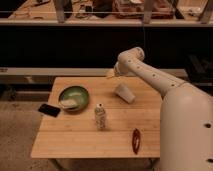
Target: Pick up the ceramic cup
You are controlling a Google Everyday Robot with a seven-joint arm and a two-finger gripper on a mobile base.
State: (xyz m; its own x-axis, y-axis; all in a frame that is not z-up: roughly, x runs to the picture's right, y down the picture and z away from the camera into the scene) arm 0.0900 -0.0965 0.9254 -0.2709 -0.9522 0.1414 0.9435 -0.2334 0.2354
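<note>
Wooden table (75,136) holds:
- One green bowl (74,95), left, with a pale item inside.
- One ceramic cup (125,93), on its side, right of centre.
- One small bottle (100,117), upright, centre.
- One black flat object (49,109).
- One red object (135,140).

Gripper (111,74) is over the far edge, near the cup; apart or together, cannot tell.

a wooden table (65,136) is seen carrying a green bowl (73,96), a black phone (49,109) at its left edge, an upright small bottle (100,116), the ceramic cup (125,93) laid sideways, and a red object (135,139). the gripper (111,74) is held above the far edge.
</note>
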